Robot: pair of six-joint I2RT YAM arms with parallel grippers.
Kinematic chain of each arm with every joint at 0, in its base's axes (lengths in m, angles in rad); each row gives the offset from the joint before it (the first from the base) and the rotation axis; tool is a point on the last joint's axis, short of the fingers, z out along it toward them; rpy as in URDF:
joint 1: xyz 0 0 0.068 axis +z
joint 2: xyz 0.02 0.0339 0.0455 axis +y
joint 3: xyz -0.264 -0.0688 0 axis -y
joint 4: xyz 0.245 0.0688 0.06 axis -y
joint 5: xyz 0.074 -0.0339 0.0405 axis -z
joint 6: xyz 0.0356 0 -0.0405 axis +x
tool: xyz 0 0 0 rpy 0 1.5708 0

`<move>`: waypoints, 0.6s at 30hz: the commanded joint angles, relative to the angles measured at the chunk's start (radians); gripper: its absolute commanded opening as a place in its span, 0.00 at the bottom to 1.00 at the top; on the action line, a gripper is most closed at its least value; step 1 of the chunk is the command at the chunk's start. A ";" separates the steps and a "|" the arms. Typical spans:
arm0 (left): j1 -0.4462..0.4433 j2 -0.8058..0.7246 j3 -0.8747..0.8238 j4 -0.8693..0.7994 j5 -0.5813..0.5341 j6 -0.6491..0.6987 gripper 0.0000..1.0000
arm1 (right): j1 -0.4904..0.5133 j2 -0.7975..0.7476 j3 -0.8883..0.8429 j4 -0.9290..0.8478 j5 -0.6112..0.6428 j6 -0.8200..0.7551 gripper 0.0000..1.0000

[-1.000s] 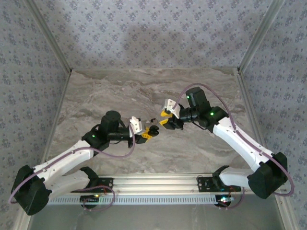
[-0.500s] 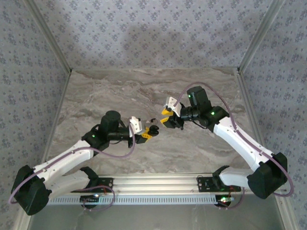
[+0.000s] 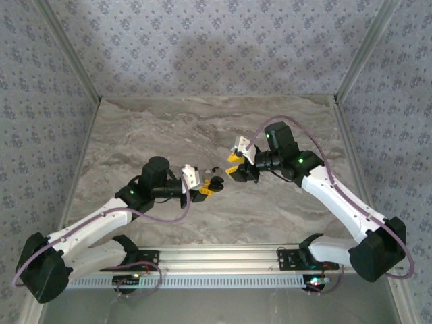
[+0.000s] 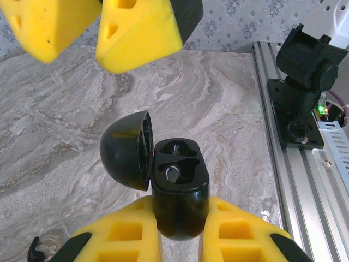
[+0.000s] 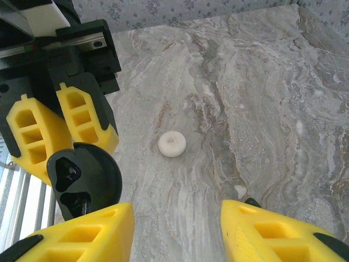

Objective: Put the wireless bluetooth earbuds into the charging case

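The charging case (image 4: pixel 177 191) is a glossy black hinged shell, not white. My left gripper (image 4: pixel 180 229) is shut on its body and holds it above the table, with the domed lid (image 4: pixel 124 150) swung open to the left. Two wells face up, and something shiny sits in the nearer one; I cannot tell whether it is an earbud. My right gripper (image 5: pixel 175 218) hangs open and empty just beyond the case (image 5: pixel 90 174). A small white round piece (image 5: pixel 172 144) lies on the marble ahead of it; it may be an earbud. Both grippers meet at mid-table, left gripper (image 3: pixel 210 187), right gripper (image 3: pixel 233 170).
The aluminium rail (image 4: pixel 305 180) and the right arm's black base (image 4: pixel 302 82) lie along the near edge. Patterned walls (image 3: pixel 216 47) close in the marble table (image 3: pixel 169 128) at the back and both sides.
My right gripper's jaws have widened a little but it has hardly moved. The left gripper and the case have stayed put.
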 commanded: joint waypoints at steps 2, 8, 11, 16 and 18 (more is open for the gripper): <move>0.001 -0.007 -0.013 0.036 0.003 -0.007 0.15 | -0.001 -0.028 -0.014 -0.004 -0.028 0.033 0.48; 0.008 -0.007 -0.036 0.083 0.007 -0.030 0.15 | 0.006 -0.035 -0.017 -0.003 -0.032 0.041 0.48; 0.008 -0.015 -0.042 0.086 0.007 -0.030 0.15 | 0.019 -0.032 -0.020 -0.006 -0.034 0.032 0.49; 0.008 -0.025 -0.048 0.090 0.010 -0.033 0.14 | 0.059 -0.025 -0.019 -0.018 -0.019 0.003 0.49; 0.009 -0.023 -0.048 0.092 0.011 -0.034 0.14 | 0.075 -0.017 -0.018 -0.024 -0.014 -0.008 0.49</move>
